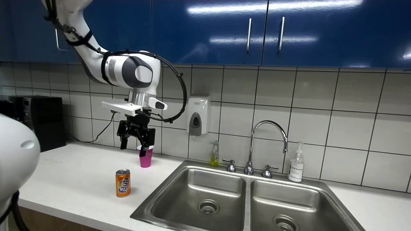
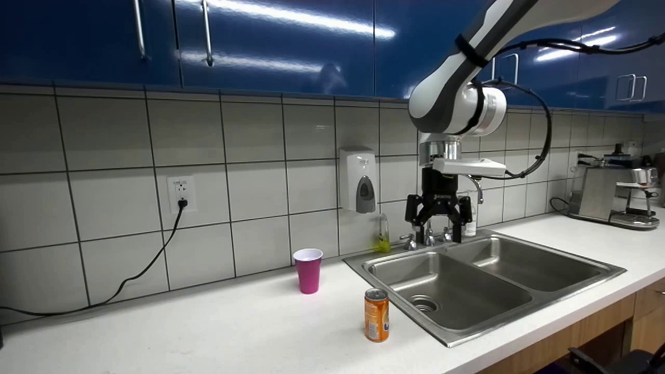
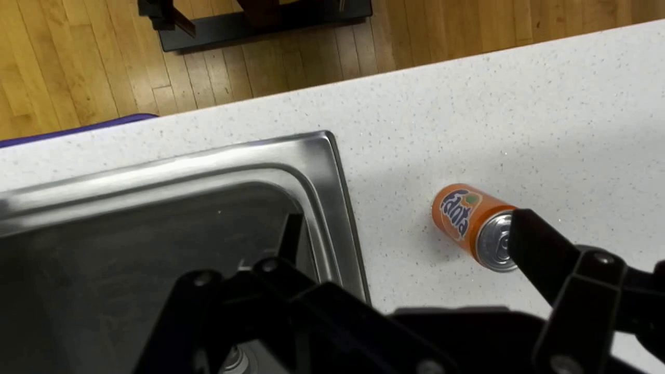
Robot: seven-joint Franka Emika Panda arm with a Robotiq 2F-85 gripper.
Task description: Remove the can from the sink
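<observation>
At left in an exterior view, the Fanta can stands upright on the bench; next, your gripper hangs higher, jaws parted, holding nothing; then the double-basin sink, apart from the can. Removal looks done, so your step is probably the retreat: lift away, leaving the can standing.

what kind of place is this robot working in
Probably a kitchen or break room: a double-basin sink is set into the counter, blue cabinets hang above, and what looks like a coffee machine stands farther along.
</observation>
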